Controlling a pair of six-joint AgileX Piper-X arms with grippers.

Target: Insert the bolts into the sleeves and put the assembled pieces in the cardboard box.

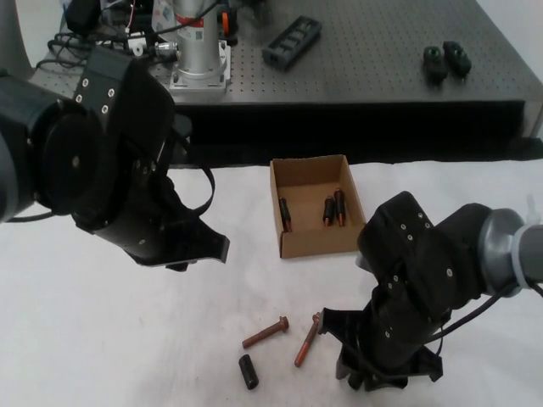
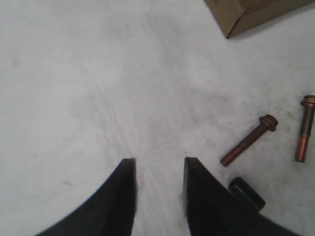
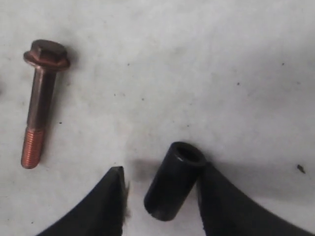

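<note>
Two copper bolts (image 1: pixel 265 332) (image 1: pixel 307 339) and a black sleeve (image 1: pixel 248 371) lie on the white cloth in front of the cardboard box (image 1: pixel 293 246). The box holds three assembled pieces (image 1: pixel 333 209). My left gripper (image 2: pixel 158 162) hangs open above bare cloth, left of the bolt (image 2: pixel 248 140) and the sleeve (image 2: pixel 246 193). My right gripper (image 3: pixel 162 169) is low over the cloth and open. Another black sleeve (image 3: pixel 174 181) lies between its fingers, touching one and clear of the other. A bolt (image 3: pixel 42 103) lies just beside it.
A grey perforated bench (image 1: pixel 382 51) lies behind the cloth, carrying a metal post (image 1: pixel 199 51), a black tray (image 1: pixel 293 41) and two small black parts (image 1: pixel 445 61). The box corner (image 2: pixel 251 14) is far from my left gripper.
</note>
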